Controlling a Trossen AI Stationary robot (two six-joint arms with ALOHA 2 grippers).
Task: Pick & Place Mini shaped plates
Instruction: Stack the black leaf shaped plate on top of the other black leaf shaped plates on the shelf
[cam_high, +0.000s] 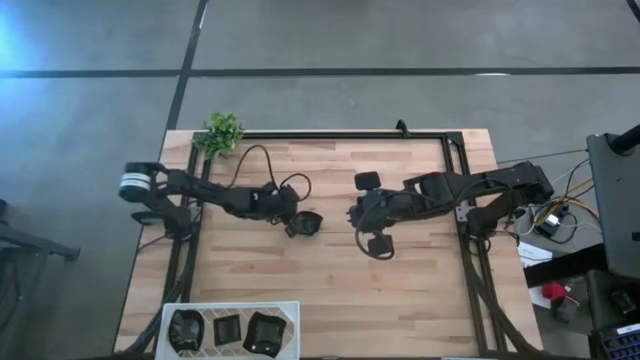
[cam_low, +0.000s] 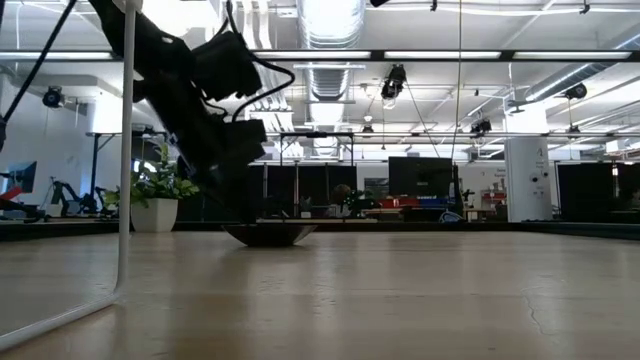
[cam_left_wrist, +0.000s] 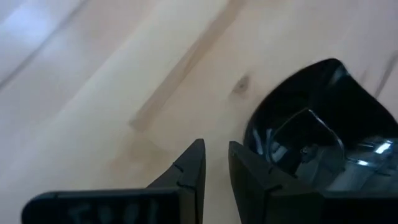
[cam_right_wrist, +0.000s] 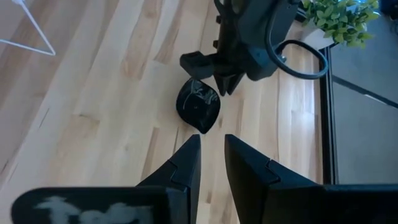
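Note:
One mini shaped plate (cam_high: 310, 222), glossy black with a pointed end, rests on its underside on the wooden table near the middle; it also shows in the low view (cam_low: 270, 235) and the right wrist view (cam_right_wrist: 198, 107). My left gripper (cam_left_wrist: 216, 163) slants down right beside its rim (cam_left_wrist: 255, 134), fingers a narrow gap apart with only bare wood between them. My right gripper (cam_right_wrist: 212, 149) hangs high over the table, right of centre (cam_high: 360, 215), slightly open and empty, facing the plate and the left arm (cam_right_wrist: 249, 31). My left gripper has one finger (cam_left_wrist: 249, 174) right at the plate's rim, coming slanting from above on the table's left side. I cannot tell whether it touches the plate. Nothing lies between the two fingers.
A white tray (cam_high: 292, 308) at the near left edge holds three more black plates (cam_high: 228, 330). Its white wire leg (cam_low: 125, 150) stands at the low view's left. A small green plant (cam_high: 222, 133) sits at the far left corner. Black rails (cam_high: 340, 134) frame the table.

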